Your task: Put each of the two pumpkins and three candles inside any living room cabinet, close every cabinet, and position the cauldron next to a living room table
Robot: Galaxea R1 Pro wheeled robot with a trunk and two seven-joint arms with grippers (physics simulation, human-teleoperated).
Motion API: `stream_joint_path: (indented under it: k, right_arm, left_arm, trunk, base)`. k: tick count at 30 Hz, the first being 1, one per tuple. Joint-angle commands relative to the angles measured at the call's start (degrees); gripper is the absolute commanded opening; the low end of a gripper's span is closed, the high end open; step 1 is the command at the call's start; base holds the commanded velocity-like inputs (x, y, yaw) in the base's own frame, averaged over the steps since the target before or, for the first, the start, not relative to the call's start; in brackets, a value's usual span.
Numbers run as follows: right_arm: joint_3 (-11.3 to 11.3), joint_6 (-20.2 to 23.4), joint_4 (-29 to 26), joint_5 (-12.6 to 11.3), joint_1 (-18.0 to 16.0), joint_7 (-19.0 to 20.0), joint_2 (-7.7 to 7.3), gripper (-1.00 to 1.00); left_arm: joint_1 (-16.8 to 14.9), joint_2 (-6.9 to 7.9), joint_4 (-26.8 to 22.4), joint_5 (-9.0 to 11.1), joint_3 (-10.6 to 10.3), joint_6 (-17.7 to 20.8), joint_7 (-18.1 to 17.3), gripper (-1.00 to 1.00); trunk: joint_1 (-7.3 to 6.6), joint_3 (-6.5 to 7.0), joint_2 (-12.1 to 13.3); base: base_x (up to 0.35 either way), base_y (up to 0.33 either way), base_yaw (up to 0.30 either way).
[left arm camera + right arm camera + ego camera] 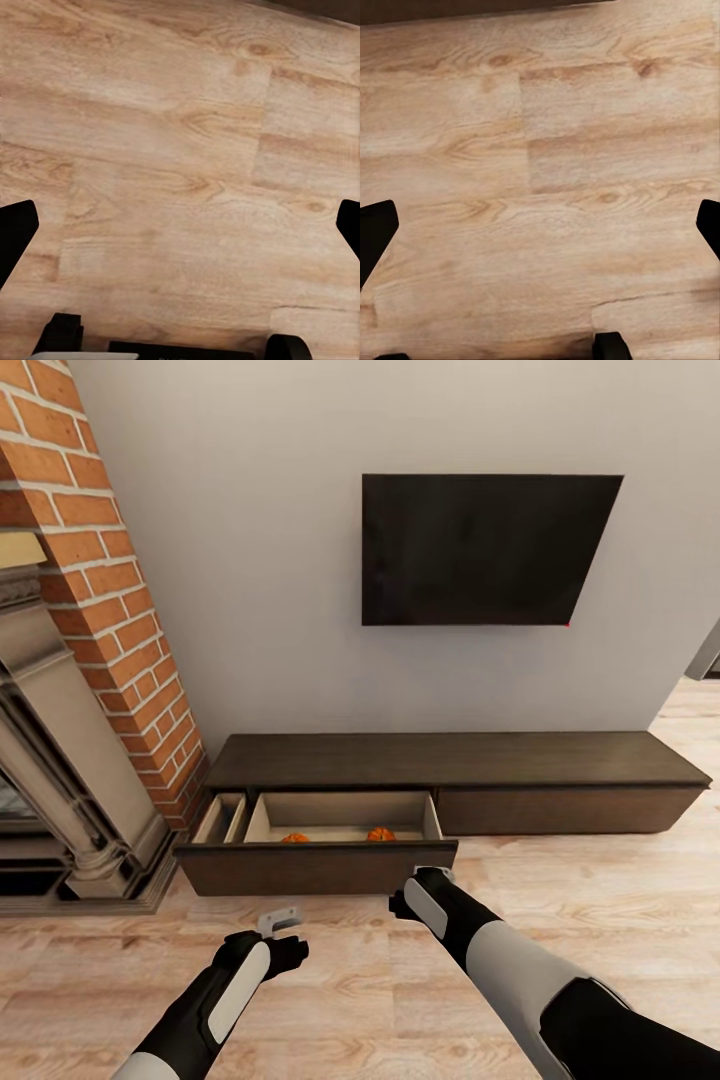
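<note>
The cabinet (450, 758) is a long, low dark-brown unit against the wall under the TV. Its left drawer (310, 865) is pulled out over the floor. Two small orange pumpkins (295, 838) (380, 834) sit inside it near the front panel. A narrow compartment (222, 818) to its left also stands open. My right gripper (432, 873) hovers just in front of the drawer front's right end, and my left gripper (280, 918) hangs lower over the floor. Each wrist view, left (180, 232) and right (540, 232), looks down at bare floorboards between wide-spread fingers. The candles, cauldron and table are out of view.
A brick chimney with a stone fireplace surround (70, 780) stands left of the cabinet, close to the open drawer. A black TV (480, 550) hangs on the wall above. Light wooden floor (560, 900) stretches in front and off to the right.
</note>
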Motion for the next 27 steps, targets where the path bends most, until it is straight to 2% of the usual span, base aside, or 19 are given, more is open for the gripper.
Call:
stream_joint_path:
  k: [1, 4, 5, 8, 11, 15, 18, 21, 24, 27]
  right_arm:
    - [0.5, 0.1, -0.1, -0.6, -0.1, -0.4, -0.04, 1.0]
    - [0.5, -1.7, -0.1, -0.6, -0.1, -0.4, -0.01, 1.0]
    - [0.5, -4.1, 0.0, -0.6, -0.1, -0.4, 0.02, 1.0]
    - [0.6, -9.3, 0.4, -0.5, 0.0, -0.4, 0.04, 1.0]
    - [0.7, -14.8, 0.7, 0.0, 0.0, -0.4, 0.06, 1.0]
    - [1.0, -18.0, 0.8, 0.4, 0.0, -0.4, 0.16, 1.0]
    - [1.9, -18.4, 0.8, 1.4, 0.0, -0.4, 0.19, 1.0]
    - [2.5, -18.7, 0.7, 2.0, 0.1, -0.4, 0.24, 1.0]
    - [2.8, -21.1, 0.7, 3.1, 3.1, -0.4, 0.0, 1.0]
    - [2.9, -30.6, 0.8, 6.1, 7.4, -0.3, -0.1, 1.0]
  left_arm:
    - [0.0, 0.04, -0.1, 0.6, -0.1, 0.0, 0.6, 1.0]
    - [0.0, 0.08, 0.0, 0.3, -0.2, -0.5, 0.8, 1.0]
    - [0.0, 0.08, 0.1, -0.2, -0.2, -0.6, 0.9, 1.0]
    - [0.0, 0.12, 0.2, -3.3, -0.2, -1.8, 0.8, 1.0]
    - [0.0, 0.17, 1.1, -6.7, -0.2, -7.0, 0.5, 1.0]
    - [0.0, 0.06, 5.0, -9.8, -0.6, -13.8, 0.3, 1.0]
    - [0.0, -0.02, 7.1, -11.5, -0.7, -17.1, 0.2, 1.0]
    - [0.0, -0.06, 7.8, -12.9, -0.8, -18.6, 0.1, 1.0]
    - [0.0, -0.14, 8.0, -13.4, -1.0, -19.1, 0.1, 1.0]
    - [0.0, -0.23, 8.6, -13.4, -1.0, -20.1, 0.1, 1.0]
  trunk:
    - [0.23, -0.24, -0.5]
    - [0.89, -0.78, -1.7]
    - [1.11, -0.96, -2.1]
    - [1.76, -1.5, -3.3]
    - [2.42, -2.04, -4.5]
    - [3.3, -2.76, -6.1]
    - [3.96, -3.29, -7.3]
    - [4.62, -3.83, -8.5]
    - [5.28, -4.37, -9.7]
    - [5.94, -4.91, -10.9]
  base:
    - [0.0, 0.0, 0.0]
    - [0.0, 0.0, 0.0]
    - [0.0, 0.0, 0.0]
    - [0.0, 0.0, 0.0]
    - [0.0, 0.0, 0.0]
    - [0.0, 0.0, 0.0]
    - [0.0, 0.0, 0.0]
    - [0.0, 0.0, 0.0]
    - [0.0, 0.0, 0.0]
    - [0.0, 0.0, 0.0]
